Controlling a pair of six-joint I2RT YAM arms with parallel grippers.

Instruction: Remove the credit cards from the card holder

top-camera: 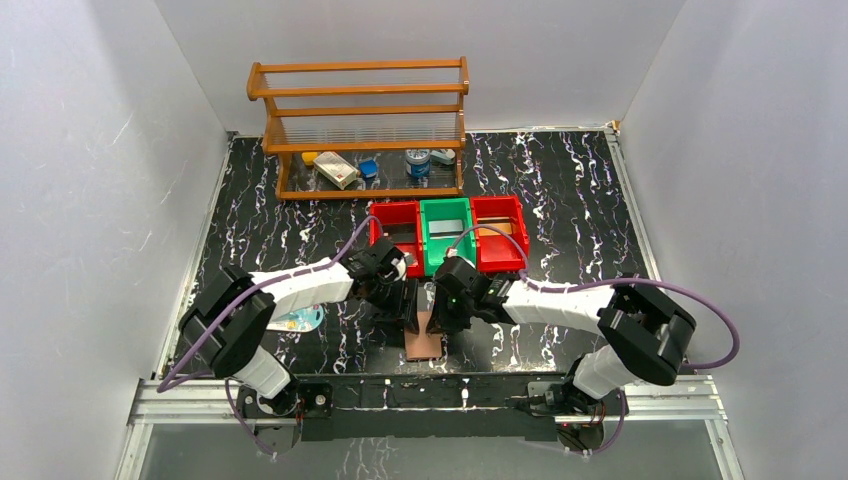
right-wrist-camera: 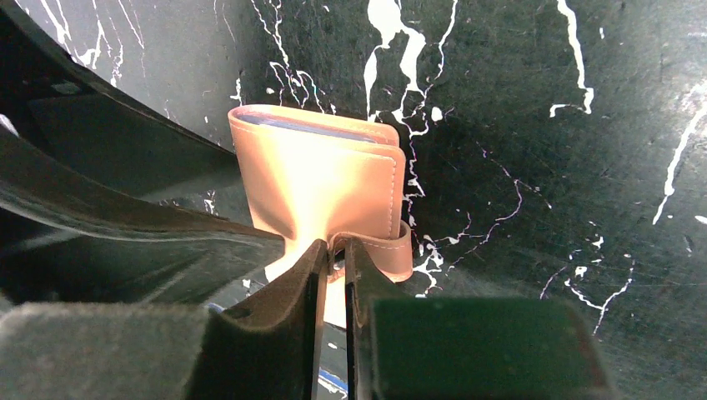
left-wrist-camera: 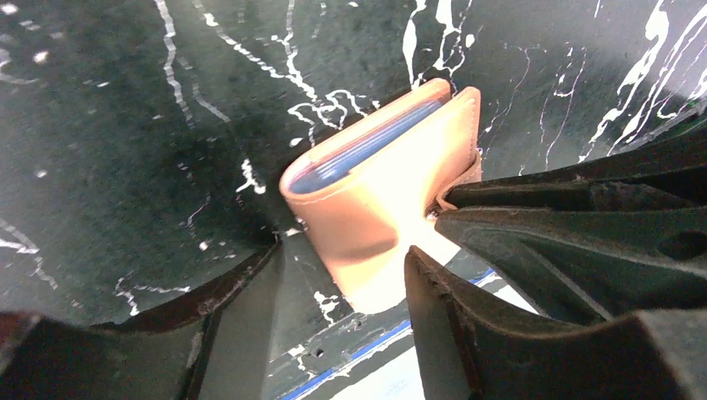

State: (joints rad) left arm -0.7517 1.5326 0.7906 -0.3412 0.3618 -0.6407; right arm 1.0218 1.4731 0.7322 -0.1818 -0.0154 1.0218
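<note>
Both arms fold inward from their bases, the left arm (top-camera: 300, 285) and the right arm (top-camera: 560, 300) angled low so that their wrists nearly meet at centre. The right gripper (right-wrist-camera: 336, 250) pinches its fingers tight on the strap of the card holder (right-wrist-camera: 317, 179). The left gripper (left-wrist-camera: 343, 254) brackets the same piece with fingers spread, firmness of contact unclear.

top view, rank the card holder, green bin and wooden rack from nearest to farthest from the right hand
1. card holder: on the near side of the right hand, its tab pinched in that hand.
2. green bin: straight beyond the hand, mid-table.
3. wooden rack: at the far back, left of centre.
</note>
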